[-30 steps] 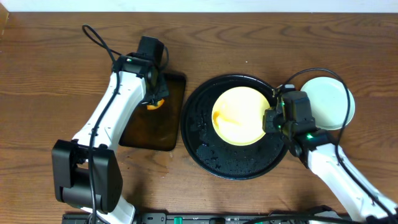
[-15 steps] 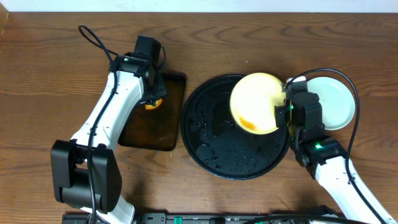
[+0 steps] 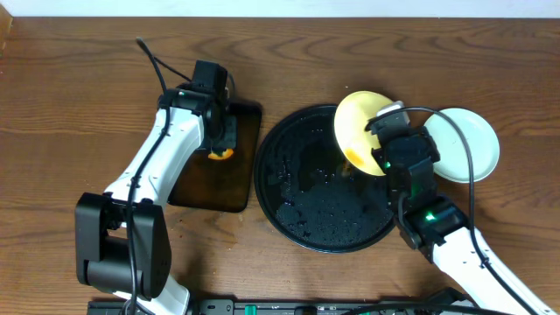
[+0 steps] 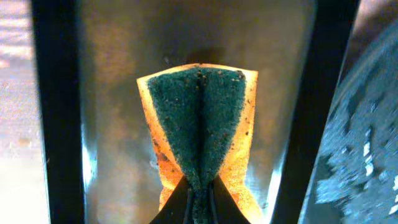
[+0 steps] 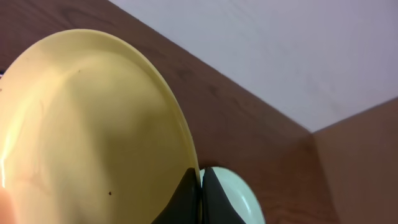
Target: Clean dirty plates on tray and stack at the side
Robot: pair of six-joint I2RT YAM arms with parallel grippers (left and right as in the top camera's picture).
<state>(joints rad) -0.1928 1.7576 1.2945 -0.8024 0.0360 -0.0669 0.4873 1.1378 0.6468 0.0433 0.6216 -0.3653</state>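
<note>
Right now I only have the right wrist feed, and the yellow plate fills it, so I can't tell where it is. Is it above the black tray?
Observer: Partly. The yellow plate is tilted, and the right gripper holds it by the rim over the far right part of the black tray.
Operator: Any dirt on it?
Observer: An orange smear shows near its low edge.
Operator: Where's the sponge?
Observer: The left gripper pinches the sponge over the brown rectangular tray.
</note>
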